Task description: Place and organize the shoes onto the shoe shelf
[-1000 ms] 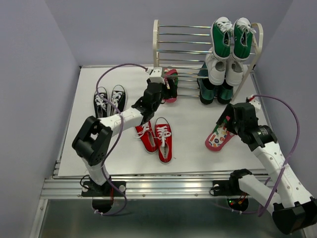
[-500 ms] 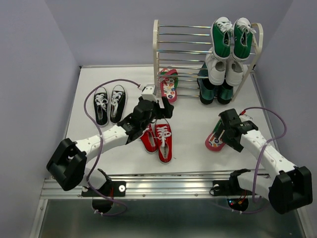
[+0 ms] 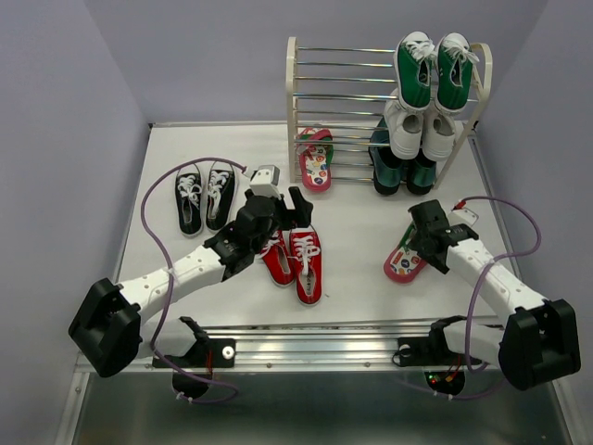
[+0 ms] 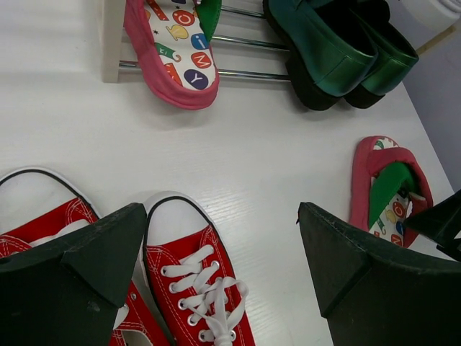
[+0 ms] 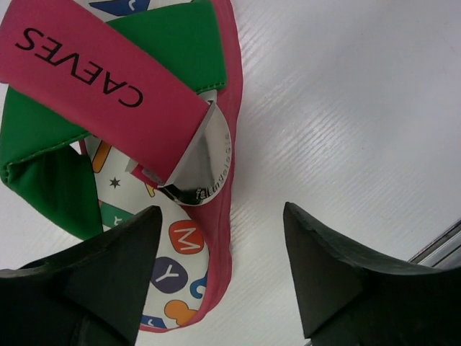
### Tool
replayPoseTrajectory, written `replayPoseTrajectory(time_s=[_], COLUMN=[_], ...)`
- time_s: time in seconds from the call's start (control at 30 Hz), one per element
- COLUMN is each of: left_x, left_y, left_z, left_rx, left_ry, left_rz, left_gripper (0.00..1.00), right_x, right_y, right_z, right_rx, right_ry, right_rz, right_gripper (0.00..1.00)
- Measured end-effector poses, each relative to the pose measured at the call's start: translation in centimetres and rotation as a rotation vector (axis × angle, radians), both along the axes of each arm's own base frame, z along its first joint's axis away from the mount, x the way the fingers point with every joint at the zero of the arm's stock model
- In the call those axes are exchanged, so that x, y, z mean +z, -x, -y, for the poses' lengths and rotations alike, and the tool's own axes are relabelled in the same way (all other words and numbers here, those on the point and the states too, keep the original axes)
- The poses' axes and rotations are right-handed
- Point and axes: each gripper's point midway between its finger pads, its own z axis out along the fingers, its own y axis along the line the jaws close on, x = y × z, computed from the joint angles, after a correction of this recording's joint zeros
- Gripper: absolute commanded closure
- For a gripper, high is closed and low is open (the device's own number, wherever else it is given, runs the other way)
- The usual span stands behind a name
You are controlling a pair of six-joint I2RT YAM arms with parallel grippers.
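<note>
Right wrist view: flip-flop (image 5: 180,238) lies below right end effector (image 5: 220,216), jaws parted.

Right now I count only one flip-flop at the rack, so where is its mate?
In the top view, the second flip-flop lies on the right side of the table, under the open right gripper, to the right of the red sneakers.

Left arm (image 3: 185,269), white links with black joints: lies low, reaching forward and to the right from its base. My black two-finger left gripper (image 3: 295,215) points forward and down, fingers (image 4: 79,281) spread wide.

Right arm (image 3: 491,278), same build: forearm runs forward and inward to the left. My black two-finger right gripper (image 3: 419,241) tilts downward, fingers (image 5: 86,281) also wide apart.
</note>
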Motion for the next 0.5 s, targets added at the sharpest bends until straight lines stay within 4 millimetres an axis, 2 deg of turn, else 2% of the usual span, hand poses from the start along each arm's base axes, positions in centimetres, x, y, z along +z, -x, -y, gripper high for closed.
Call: replayPoseTrajectory(time_s=[0.23, 0.5], left_x=[0.1, 0.0], left_y=[0.0, 0.1], left_z=[-0.6, -1.1], left_rx=[0.023, 0.045], left_ry=[0.0, -0.004], left_rz=[0.001, 0.0], left_gripper=[0.01, 0.01], right_x=[-0.9, -1.5], right_y=[-0.3, -1.6], right_z=[0.7, 1.0], right_rx=[-0.02, -0.029], right_ry=[0.022, 0.035], right_rz=[0.022, 0.037], right_gripper=[0.35, 0.64])
